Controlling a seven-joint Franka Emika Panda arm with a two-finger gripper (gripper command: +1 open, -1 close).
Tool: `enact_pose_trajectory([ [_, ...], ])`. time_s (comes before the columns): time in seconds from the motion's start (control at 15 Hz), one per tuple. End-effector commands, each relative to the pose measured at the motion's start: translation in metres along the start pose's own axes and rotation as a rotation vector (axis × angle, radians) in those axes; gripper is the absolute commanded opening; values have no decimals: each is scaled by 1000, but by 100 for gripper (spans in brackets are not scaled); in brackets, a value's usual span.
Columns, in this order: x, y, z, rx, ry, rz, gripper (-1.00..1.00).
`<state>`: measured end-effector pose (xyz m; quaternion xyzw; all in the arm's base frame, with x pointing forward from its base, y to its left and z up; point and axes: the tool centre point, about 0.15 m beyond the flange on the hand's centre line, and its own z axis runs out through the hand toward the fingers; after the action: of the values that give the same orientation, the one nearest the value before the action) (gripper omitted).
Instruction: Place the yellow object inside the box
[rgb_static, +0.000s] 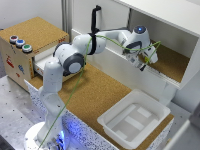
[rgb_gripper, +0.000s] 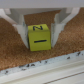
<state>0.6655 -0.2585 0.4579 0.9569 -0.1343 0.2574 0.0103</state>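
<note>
Your end effector (rgb_static: 145, 62) sits in the upper right of the exterior frame, reached into the cork-floored white shelf compartment (rgb_static: 172, 62) there, with the arm (rgb_static: 70, 57) bent across the middle of the picture. In the wrist view the end effector (rgb_gripper: 40, 39) has its two pale fingers (rgb_gripper: 59, 27) closed narrowly against either side of the yellow object (rgb_gripper: 39, 38), which shows as a small cube with black markings on its front and upper faces. The cube is gripped between the finger pads; whether its underside touches the cork surface (rgb_gripper: 15, 50) below it, you cannot tell. In the exterior view the yellow object itself shows as a small yellow patch between the fingers. The box (rgb_static: 134, 119) lies in the lower right of the exterior frame, a shallow white bin with raised ridges on its floor, resting on the cork-topped bench (rgb_static: 92, 95) and well apart from the end effector. At the upper left stands a wooden box with coloured buttons (rgb_static: 20, 43) on its cork lid. A thin yellow-green cable (rgb_static: 75, 92) trails along the arm down toward its base.
</note>
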Motion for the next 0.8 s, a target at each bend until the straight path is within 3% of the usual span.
enact_pose_trajectory([
  [0.0, -1, -7, -18, 59, 44, -9, -100],
  [0.13, -13, -13, -46, 72, 71, -4, -100],
  [0.47, -46, -20, -79, 63, 49, 17, -100],
  [0.67, -63, -6, -81, 57, -4, 53, -100],
  [0.73, -75, 4, -77, 56, -58, 79, -100],
])
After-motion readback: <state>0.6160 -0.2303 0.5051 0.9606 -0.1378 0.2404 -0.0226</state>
